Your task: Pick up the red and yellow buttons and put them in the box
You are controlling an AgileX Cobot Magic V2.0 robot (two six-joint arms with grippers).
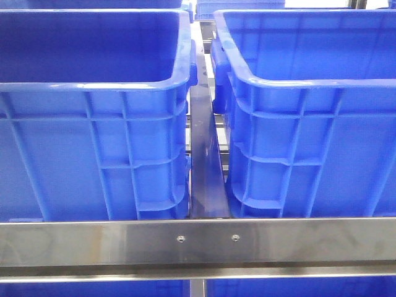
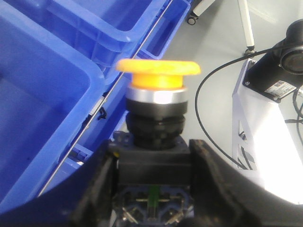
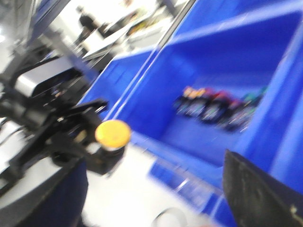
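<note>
A yellow button [image 2: 157, 71], a mushroom-cap push switch with a silver collar and black body, stands upright between the black fingers of my left gripper [image 2: 151, 163], which is shut on its body. The blurred right wrist view shows the same yellow button [image 3: 112, 132] held in the air outside a blue crate [image 3: 213, 61]. My right gripper [image 3: 156, 189] is open with nothing between its fingers [image 3: 255, 189]. Several dark push buttons [image 3: 218, 109] with orange, reddish and green caps lie inside that crate. I cannot pick out a red button for sure. Neither gripper appears in the front view.
Two tall blue crates [image 1: 93, 124] [image 1: 309, 111] stand side by side behind a steel rail [image 1: 198, 241], with a narrow gap between them. Beside the left gripper are blue crate rims [image 2: 42, 118], a white stand [image 2: 265, 132] and a black cable [image 2: 201, 94] over grey floor.
</note>
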